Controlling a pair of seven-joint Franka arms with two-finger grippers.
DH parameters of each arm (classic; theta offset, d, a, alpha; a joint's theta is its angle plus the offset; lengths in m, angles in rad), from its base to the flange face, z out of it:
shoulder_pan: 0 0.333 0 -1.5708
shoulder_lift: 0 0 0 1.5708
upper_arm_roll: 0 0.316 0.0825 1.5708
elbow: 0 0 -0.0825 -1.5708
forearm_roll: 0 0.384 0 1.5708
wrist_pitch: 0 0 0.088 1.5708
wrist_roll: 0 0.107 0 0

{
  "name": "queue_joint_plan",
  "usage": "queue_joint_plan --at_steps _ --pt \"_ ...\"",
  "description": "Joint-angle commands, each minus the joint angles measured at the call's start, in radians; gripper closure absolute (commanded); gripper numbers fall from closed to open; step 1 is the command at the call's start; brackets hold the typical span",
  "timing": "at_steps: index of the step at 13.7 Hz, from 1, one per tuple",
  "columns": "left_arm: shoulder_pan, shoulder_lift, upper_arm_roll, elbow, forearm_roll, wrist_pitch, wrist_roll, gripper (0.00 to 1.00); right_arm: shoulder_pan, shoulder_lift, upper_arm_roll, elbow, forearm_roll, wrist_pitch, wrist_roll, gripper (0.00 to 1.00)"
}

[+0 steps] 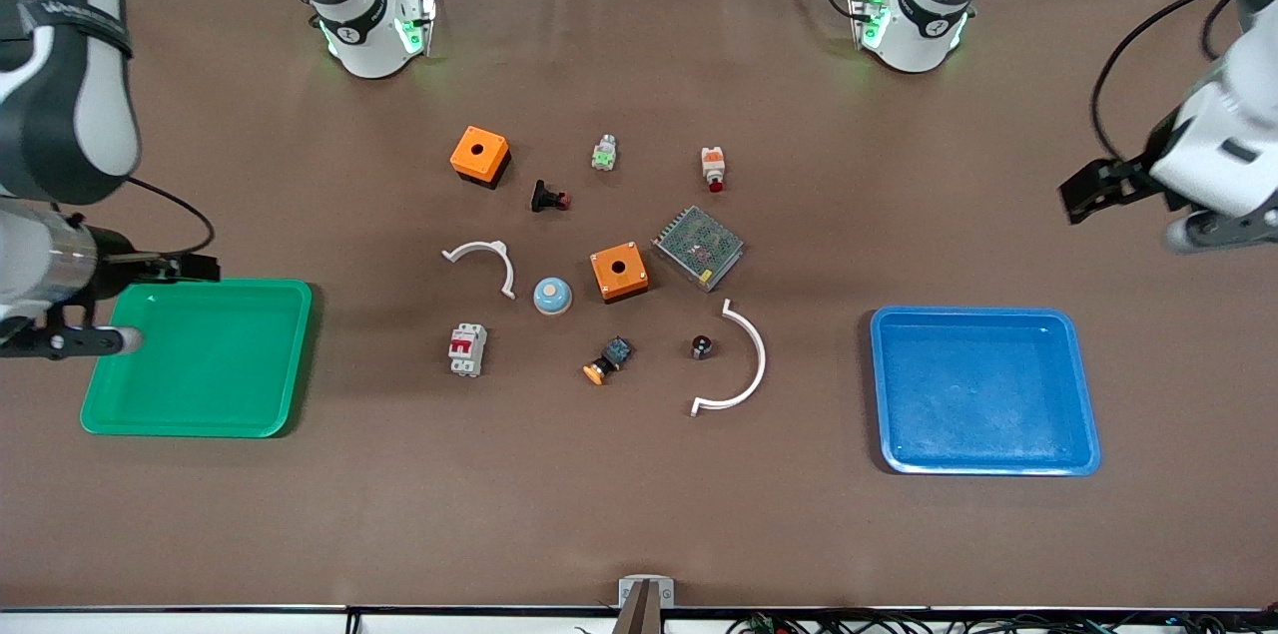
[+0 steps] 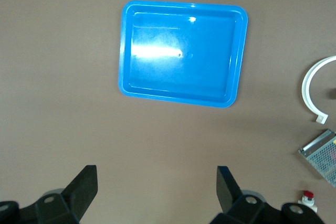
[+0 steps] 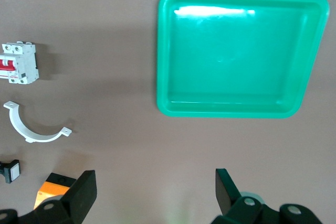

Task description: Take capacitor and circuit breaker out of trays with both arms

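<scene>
The capacitor (image 1: pixel 703 346), a tiny black cylinder, stands on the table inside the curve of a large white bracket (image 1: pixel 741 364). The breaker (image 1: pixel 467 349), light grey with red levers, lies toward the right arm's end; it also shows in the right wrist view (image 3: pixel 19 63). My left gripper (image 1: pixel 1093 190) hangs open and empty, high over bare table beside the blue tray (image 1: pixel 983 394); its own view (image 2: pixel 156 179) shows the jaws wide apart. My right gripper (image 1: pixel 185 267) hangs open and empty, high over the edge of the green tray (image 1: pixel 210 364), and its jaws (image 3: pixel 155 182) are wide apart too.
Two orange boxes (image 1: pixel 479 155) (image 1: pixel 618 272), a mesh power supply (image 1: pixel 698 247), a small white bracket (image 1: pixel 484 263), a blue dome (image 1: pixel 552 296), a black-and-blue button (image 1: pixel 609 359), a black button (image 1: pixel 548 198), a green-faced part (image 1: pixel 603 153) and a white red-tipped part (image 1: pixel 713 168) lie mid-table.
</scene>
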Motion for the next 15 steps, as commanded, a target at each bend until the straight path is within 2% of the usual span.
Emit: queue_joint_plan --at_steps 1,3,6,8,10,15 --pt "0.018 -0.126 0.033 -0.13 -0.04 0.004 0.049 0.0 -0.013 -0.022 0.023 0.018 -0.021 -0.008 -0.005 0.0" --pt "0.023 -0.171 0.034 -0.173 -0.042 0.002 0.049 0.0 -0.019 -0.019 0.021 0.05 -0.018 -0.008 0.002 0.0" --pt "0.025 -0.178 0.034 -0.169 -0.085 -0.01 0.049 0.0 -0.022 -0.026 0.018 0.052 -0.005 -0.008 0.003 0.0" --pt "0.025 -0.183 0.028 -0.169 -0.086 -0.034 0.049 0.0 -0.022 -0.069 0.021 0.047 -0.003 -0.06 0.002 0.0" --pt "0.022 -0.186 0.022 -0.169 -0.091 -0.036 0.049 0.0 -0.023 -0.117 0.021 0.024 -0.001 -0.058 0.002 0.0" --pt "0.018 -0.197 0.022 -0.173 -0.12 -0.036 0.049 0.0 -0.061 -0.275 0.02 -0.109 0.035 -0.028 -0.004 0.0"
